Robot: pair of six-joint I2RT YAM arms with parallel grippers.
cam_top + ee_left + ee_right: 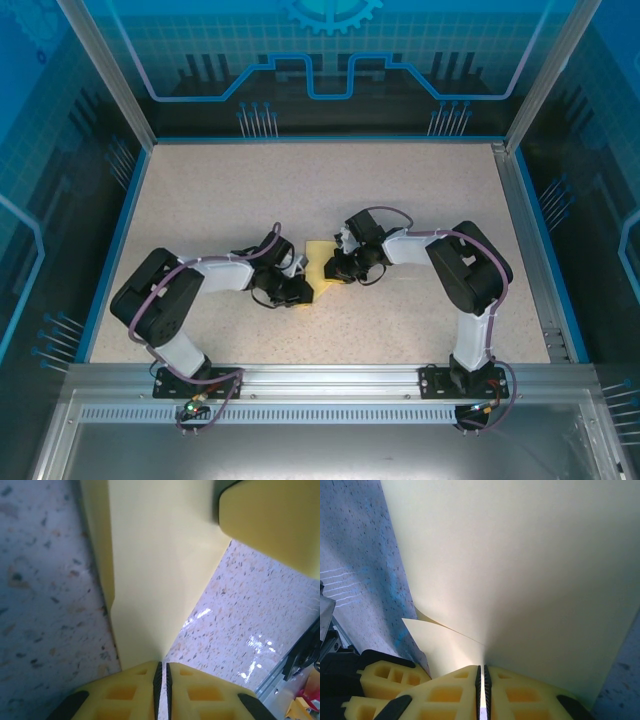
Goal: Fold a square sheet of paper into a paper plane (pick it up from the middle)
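The square sheet of paper (pixel 319 262), pale yellow and partly folded, sits mid-table between my two grippers. My left gripper (pixel 300 291) is at its near corner. In the left wrist view the paper (pixel 160 570) narrows to a point that runs into the left gripper (pixel 162 666), whose jaws are shut to a hairline gap. My right gripper (pixel 336 268) meets the sheet from the right. In the right wrist view the paper (pixel 520 565) rises off the table into the right gripper (pixel 482 669), shut on it, with a loose flap (pixel 445 645) underneath.
The speckled tabletop (pixel 220 200) has free room on all sides of the paper. A blue rim and metal rails (pixel 530 250) border it. The right gripper's yellow finger (pixel 270 525) shows close above the paper in the left wrist view; the left gripper's finger (pixel 380 682) sits beside the right jaws.
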